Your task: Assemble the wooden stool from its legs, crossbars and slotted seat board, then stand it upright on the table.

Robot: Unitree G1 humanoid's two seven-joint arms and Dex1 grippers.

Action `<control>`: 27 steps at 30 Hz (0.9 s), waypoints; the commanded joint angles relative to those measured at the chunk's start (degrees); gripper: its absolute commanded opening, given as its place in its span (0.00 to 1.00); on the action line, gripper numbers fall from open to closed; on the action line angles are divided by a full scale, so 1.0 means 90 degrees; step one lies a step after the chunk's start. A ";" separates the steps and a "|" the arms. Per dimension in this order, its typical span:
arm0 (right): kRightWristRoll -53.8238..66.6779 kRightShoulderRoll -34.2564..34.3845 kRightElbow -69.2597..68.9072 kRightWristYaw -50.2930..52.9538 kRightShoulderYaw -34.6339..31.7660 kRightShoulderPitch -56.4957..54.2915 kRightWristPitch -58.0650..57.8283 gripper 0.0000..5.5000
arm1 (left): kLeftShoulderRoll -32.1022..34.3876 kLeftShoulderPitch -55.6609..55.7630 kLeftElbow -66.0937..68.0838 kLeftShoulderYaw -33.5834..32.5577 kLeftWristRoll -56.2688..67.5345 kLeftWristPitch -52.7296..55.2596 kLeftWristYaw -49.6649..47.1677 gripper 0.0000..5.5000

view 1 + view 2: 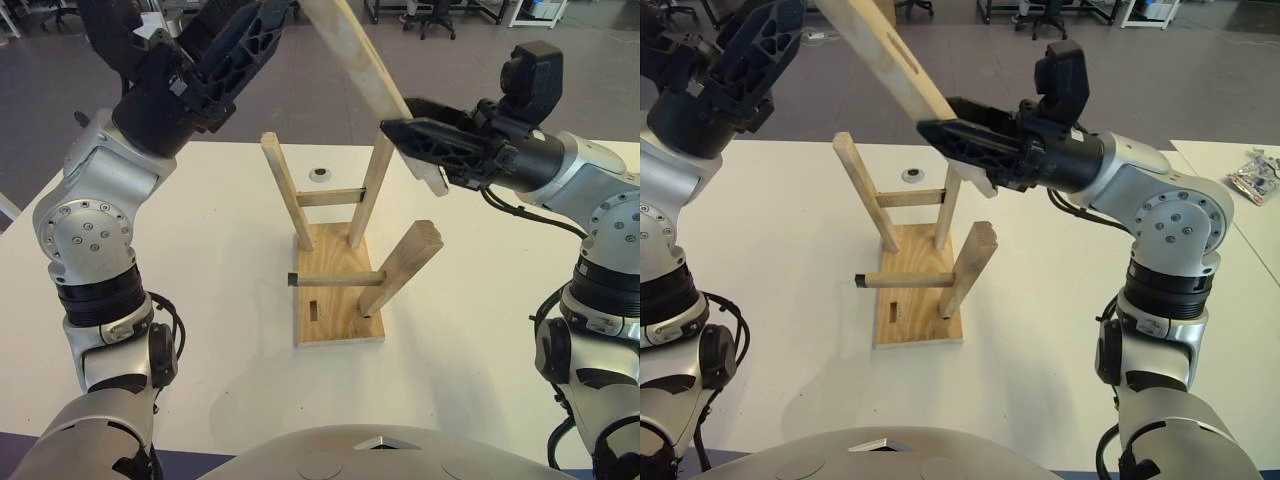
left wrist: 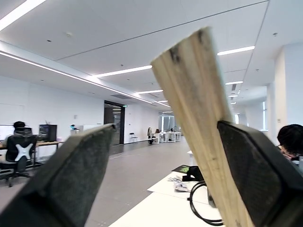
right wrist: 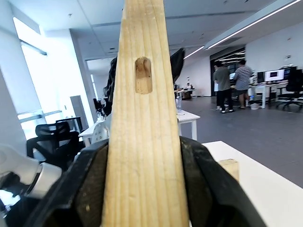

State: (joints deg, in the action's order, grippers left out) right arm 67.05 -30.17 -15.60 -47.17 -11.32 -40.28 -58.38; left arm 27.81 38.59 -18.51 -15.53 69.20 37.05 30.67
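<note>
The slotted seat board [image 1: 338,322] lies flat on the white table. Three legs stand in it: a back left leg [image 1: 287,190], a back right leg [image 1: 368,200], and a front right leg [image 1: 402,266] that leans. One crossbar [image 1: 330,197] joins the two back legs. A second crossbar [image 1: 335,278] sticks out from the leaning leg. A fourth leg [image 1: 360,70] slants through the air above them. My right gripper [image 1: 400,130] is shut on its lower part, close to the back right leg's top. My left gripper [image 2: 165,142] is open at the upper end, and the fourth leg [image 2: 203,132] lies against one finger.
A small round grey fitting [image 1: 319,175] sits on the table behind the stool. A bag of small parts [image 1: 1255,175] lies on a neighbouring table at the far right. Bare tabletop [image 1: 200,300] stretches to both sides of the board and in front of it.
</note>
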 commanded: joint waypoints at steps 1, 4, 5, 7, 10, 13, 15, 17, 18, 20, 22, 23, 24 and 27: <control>-0.0212 -0.0275 0.0119 -0.0436 0.0278 -0.0243 0.0067 0.37 | -0.0008 0.0200 -0.0109 0.0055 0.0584 0.0322 0.0051 0.72; -0.0335 -0.0374 0.0217 -0.0713 0.0432 -0.0340 0.0106 0.37 | 0.0109 0.0159 -0.0150 0.0037 0.1238 0.0675 0.0096 0.72; -0.0356 -0.0388 0.0273 -0.0750 0.0428 -0.0379 0.0134 0.37 | 0.0206 0.0051 -0.0166 0.0028 0.1310 0.0778 0.0158 0.72; -0.0378 -0.0441 0.0306 -0.0839 0.0430 -0.0390 0.0152 0.37 | 0.0313 -0.0117 -0.0150 -0.0014 0.1367 0.0882 0.0206 0.72; -0.0323 -0.0579 0.0185 -0.1147 0.0556 -0.0352 0.0016 0.37 | 0.0309 -0.0143 -0.0063 -0.0007 0.1367 0.0890 0.0225 0.72; -0.0346 -0.0655 0.0174 -0.1380 0.0714 -0.0424 -0.0032 0.37 | 0.0276 -0.0122 -0.0054 0.0064 0.1218 0.0841 0.0263 0.72; -0.0398 -0.0693 0.0216 -0.1463 0.0776 -0.0494 -0.0022 0.37 | 0.0201 -0.0113 -0.0127 0.0109 0.1297 0.0841 0.0237 0.72; -0.0446 -0.0728 0.0255 -0.1520 0.0812 -0.0534 -0.0009 0.37 | 0.0138 -0.0139 -0.0209 0.0149 0.1342 0.0836 0.0221 0.72; -0.0477 -0.0749 0.0273 -0.1549 0.0828 -0.0544 -0.0006 0.37 | 0.0106 -0.0151 -0.0218 0.0144 0.1386 0.0827 0.0232 0.68; -0.0526 -0.0784 0.0310 -0.1614 0.0845 -0.0565 -0.0002 0.37 | 0.0096 -0.0209 -0.0232 0.0118 0.1515 0.0876 0.0247 0.61; -0.0544 -0.0796 0.0326 -0.1654 0.0846 -0.0581 -0.0002 0.37 | 0.0145 -0.0282 -0.0266 0.0104 0.1565 0.0923 0.0277 0.55; -0.0550 -0.0804 0.0323 -0.1672 0.0848 -0.0575 0.0001 0.37 | 0.0170 -0.0314 -0.0274 0.0093 0.1570 0.0927 0.0286 0.51; -0.0556 -0.0814 0.0314 -0.1687 0.0850 -0.0564 0.0003 0.37 | 0.0182 -0.0334 -0.0277 0.0083 0.1576 0.0924 0.0285 0.47; -0.0592 -0.0915 0.0239 -0.1827 0.0928 -0.0511 -0.0025 0.37 | 0.0208 -0.0367 -0.0306 0.0091 0.1624 0.0939 0.0288 0.38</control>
State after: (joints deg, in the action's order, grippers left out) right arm 62.00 -37.44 -12.33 -61.89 -3.85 -43.18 -58.28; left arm 28.94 36.05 -20.94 -14.69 83.43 44.83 33.28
